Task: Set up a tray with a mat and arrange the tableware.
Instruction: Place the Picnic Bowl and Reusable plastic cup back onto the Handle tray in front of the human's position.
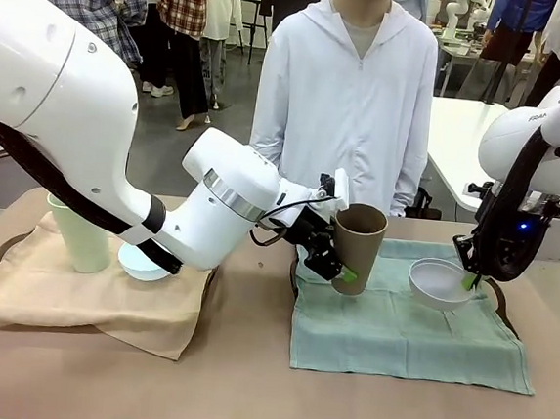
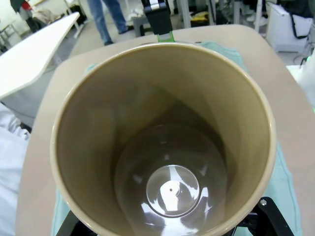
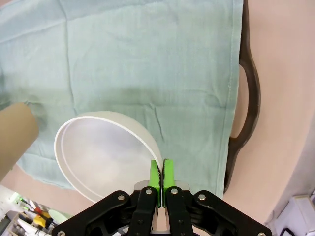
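Observation:
My left gripper [image 1: 344,243] is shut on the brown cup [image 1: 360,238], holding it upright by its sides over the left part of the green mat [image 1: 397,330]. In the left wrist view I look down into the brown cup [image 2: 167,147], with one finger [image 2: 158,17] beyond its rim. My right gripper [image 1: 470,278] is shut on the rim of the white bowl [image 1: 438,284], which is tilted over the mat's right part. In the right wrist view, the fingertips [image 3: 161,172] pinch the white bowl [image 3: 101,150] above the green mat [image 3: 147,64].
The dark tray [image 3: 248,98] lies under the green mat. At the left, a pale green cup [image 1: 79,238] and a light blue bowl [image 1: 141,262] stand on a beige mat [image 1: 66,299]. A person in a white top [image 1: 349,98] stands at the far side.

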